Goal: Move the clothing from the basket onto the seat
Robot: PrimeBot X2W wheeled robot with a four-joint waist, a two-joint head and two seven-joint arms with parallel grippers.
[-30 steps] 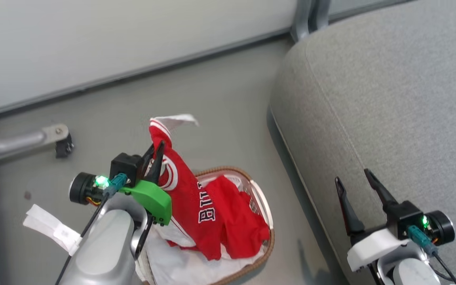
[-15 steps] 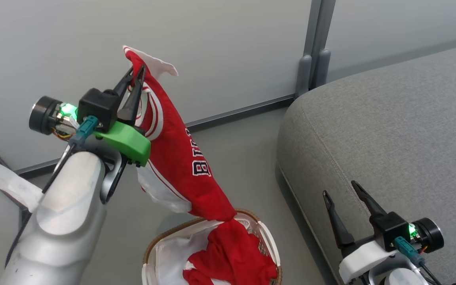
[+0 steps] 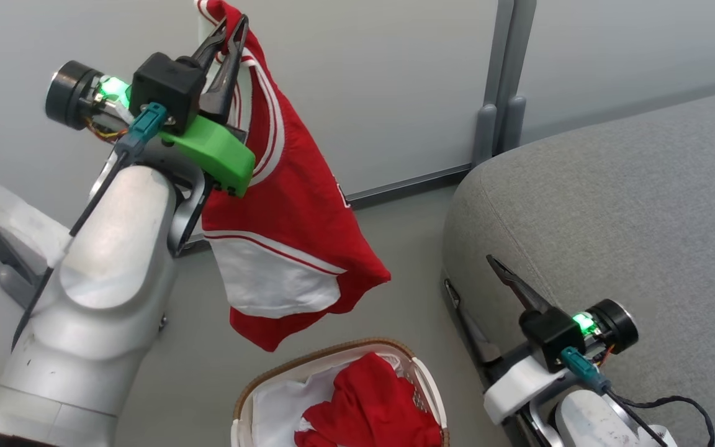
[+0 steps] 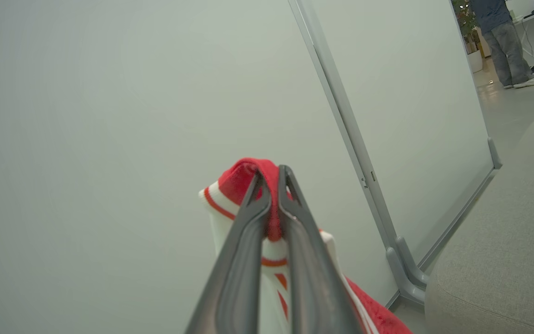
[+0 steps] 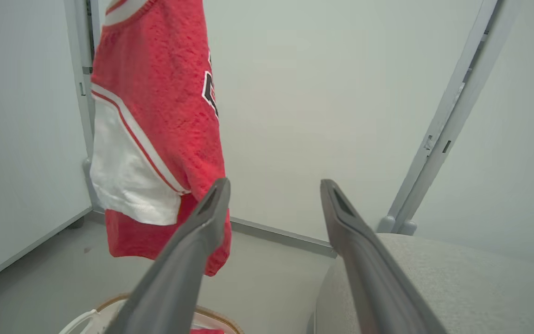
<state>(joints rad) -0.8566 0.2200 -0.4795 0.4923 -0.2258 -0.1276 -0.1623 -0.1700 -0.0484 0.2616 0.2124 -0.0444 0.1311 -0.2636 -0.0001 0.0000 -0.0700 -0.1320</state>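
Left gripper [image 3: 234, 22]: clenched on a red-and-white fold of the jersey [image 3: 295, 211], raised high at 11 o'clock in the head view. The left wrist view shows cloth pinched between both fingers.

Jersey: hangs free below the grip. Its lowest hem is above the basket [image 3: 332, 351] and apart from it.

Basket: on the floor at 6 o'clock. The plain red shirt [image 3: 370, 403] lies inside on a white liner [image 3: 277, 397].

Seat [image 3: 630, 205]: fills the 3 o'clock side, near the basket. No clothing shows on it.

Right gripper [image 5: 274, 183]: low at 5 o'clock by the seat's near edge, fingers spread, holding nothing.

Step in hand (judged): lifting the jersey clear of the basket. One of the two garments is lifted out and neither has been delivered.

Technique (advice):
- Hold the height until the trailing hem has passed the cushion's rounded edge, then swing toward 3 o'clock.
- Lower until the cloth rests on the fabric, and only then release.
- Release well in from the edge, as a hanging tail could drag the garment off.
- Route the hem clear of the right gripper's open fingers.
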